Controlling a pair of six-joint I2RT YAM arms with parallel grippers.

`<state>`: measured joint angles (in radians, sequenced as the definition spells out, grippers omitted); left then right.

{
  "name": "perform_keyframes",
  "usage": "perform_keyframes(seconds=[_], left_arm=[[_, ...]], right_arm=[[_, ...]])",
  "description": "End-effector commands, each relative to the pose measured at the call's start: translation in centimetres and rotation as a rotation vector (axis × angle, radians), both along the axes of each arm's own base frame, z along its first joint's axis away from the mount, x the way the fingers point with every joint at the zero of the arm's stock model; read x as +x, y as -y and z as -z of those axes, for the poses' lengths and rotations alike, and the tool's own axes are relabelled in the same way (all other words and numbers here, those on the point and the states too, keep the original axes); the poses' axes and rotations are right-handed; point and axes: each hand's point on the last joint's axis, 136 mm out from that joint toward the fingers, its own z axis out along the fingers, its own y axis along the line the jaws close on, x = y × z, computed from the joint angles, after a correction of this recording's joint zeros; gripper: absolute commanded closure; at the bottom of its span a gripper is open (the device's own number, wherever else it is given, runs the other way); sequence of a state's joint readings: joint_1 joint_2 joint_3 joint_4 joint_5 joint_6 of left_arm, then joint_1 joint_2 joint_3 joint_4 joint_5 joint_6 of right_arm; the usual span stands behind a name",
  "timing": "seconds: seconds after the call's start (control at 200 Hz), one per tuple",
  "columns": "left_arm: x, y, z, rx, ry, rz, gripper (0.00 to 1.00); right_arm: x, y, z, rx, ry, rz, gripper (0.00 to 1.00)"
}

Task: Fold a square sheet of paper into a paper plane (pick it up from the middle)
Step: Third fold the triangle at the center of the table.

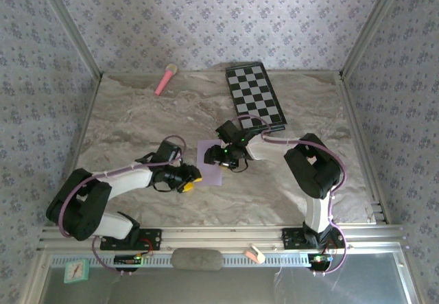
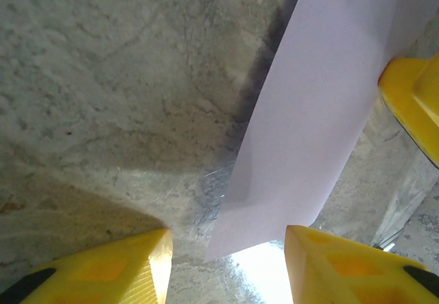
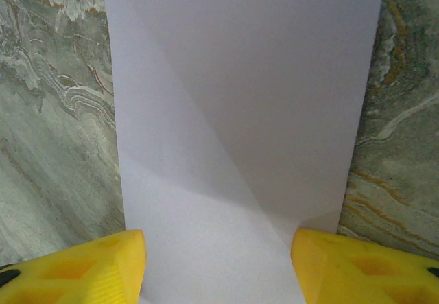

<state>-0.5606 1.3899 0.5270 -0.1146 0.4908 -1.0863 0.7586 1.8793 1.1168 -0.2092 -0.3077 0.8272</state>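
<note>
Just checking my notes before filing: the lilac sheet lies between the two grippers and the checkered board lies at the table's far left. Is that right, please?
Not quite: the checkered board lies at the back edge, just right of centre, as the top external view shows. The lilac sheet does lie between the left gripper and the right gripper.

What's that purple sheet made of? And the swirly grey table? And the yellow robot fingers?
The thin pale lilac sheet looks like matte paper: it holds a faint diagonal crease. The grey-green veined tabletop looks like marble, perhaps only a printed cover. The yellow fingers look like moulded plastic: even colour, pressed-in facets.
</note>
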Motion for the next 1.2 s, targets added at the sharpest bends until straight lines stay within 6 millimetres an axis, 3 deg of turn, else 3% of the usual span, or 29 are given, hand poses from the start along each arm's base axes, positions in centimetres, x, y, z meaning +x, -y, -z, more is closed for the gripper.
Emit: perform_keyframes(seconds=[0.0, 0.23, 0.61, 0.939, 1.059, 1.194], left_arm=[[1.1, 2.0, -1.7, -0.086, 0.048, 0.039, 0.53], [2.4, 3.3, -2.9, -0.185, 0.117, 0.036, 0.56], [4.7, 2.1, -1.6, -0.188, 0.101, -0.008, 0.66], [3.3, 0.7, -0.2, -0.136, 0.015, -0.058, 0.65], [3.0, 0.3, -0.5, -0.127, 0.033, -0.065, 0.64], [3.7, 1.2, -1.1, -0.164, 0.06, -0.034, 0.67]], right_arm=[[-2.5, 3.0, 4.5, -0.14, -0.12, 0.018, 0.38], [-2.4, 3.4, 4.5, -0.141, -0.118, 0.03, 0.38], [-2.4, 3.7, 4.5, -0.141, -0.119, 0.031, 0.38], [-2.4, 3.8, 4.3, -0.139, -0.114, 0.036, 0.38], [-2.4, 3.8, 4.3, -0.139, -0.116, 0.034, 0.38], [-2.3, 3.7, 4.4, -0.14, -0.117, 0.035, 0.38]])
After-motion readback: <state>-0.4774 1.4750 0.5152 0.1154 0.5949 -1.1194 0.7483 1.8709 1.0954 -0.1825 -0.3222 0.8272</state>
